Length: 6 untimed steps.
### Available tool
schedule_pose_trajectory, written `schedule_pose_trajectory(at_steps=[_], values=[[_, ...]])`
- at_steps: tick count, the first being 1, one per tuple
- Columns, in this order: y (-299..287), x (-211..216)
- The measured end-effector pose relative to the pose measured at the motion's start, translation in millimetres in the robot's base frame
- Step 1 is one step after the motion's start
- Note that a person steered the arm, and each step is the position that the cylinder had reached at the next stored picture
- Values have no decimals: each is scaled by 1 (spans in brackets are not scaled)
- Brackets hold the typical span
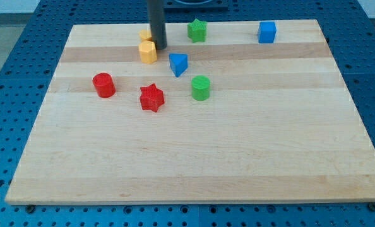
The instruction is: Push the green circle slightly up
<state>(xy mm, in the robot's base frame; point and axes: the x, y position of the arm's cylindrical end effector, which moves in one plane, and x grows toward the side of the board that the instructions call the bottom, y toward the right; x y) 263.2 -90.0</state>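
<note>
Camera view: our end effector, my tip (158, 48), a bare rod holding nothing, touches the yellow plastic block (148, 52); the green plastic circle (201, 87) sits untouched toward the view's lower right, its push not yet begun.

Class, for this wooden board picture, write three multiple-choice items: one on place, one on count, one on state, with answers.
1. Where is my tip?
A. beside the yellow blocks
B. touching the green circle block
C. at the view's bottom

2. How many red blocks?
A. one
B. two
C. four

3. The green circle block is:
A. stacked on another block
B. off the board
C. standing alone, untouched

Answers: 1 A, the tip sits by the yellow hexagon block. 2 B, a red cylinder block and a red star block. 3 C, no block or tip meets it.
</note>
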Motion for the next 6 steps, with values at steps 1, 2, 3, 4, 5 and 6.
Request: schedule_pose_trajectory(at_steps=[1, 2, 3, 4, 5, 6], values=[[19, -15], [23, -36], [38, -38], [39, -54], [61, -62], [117, -52]])
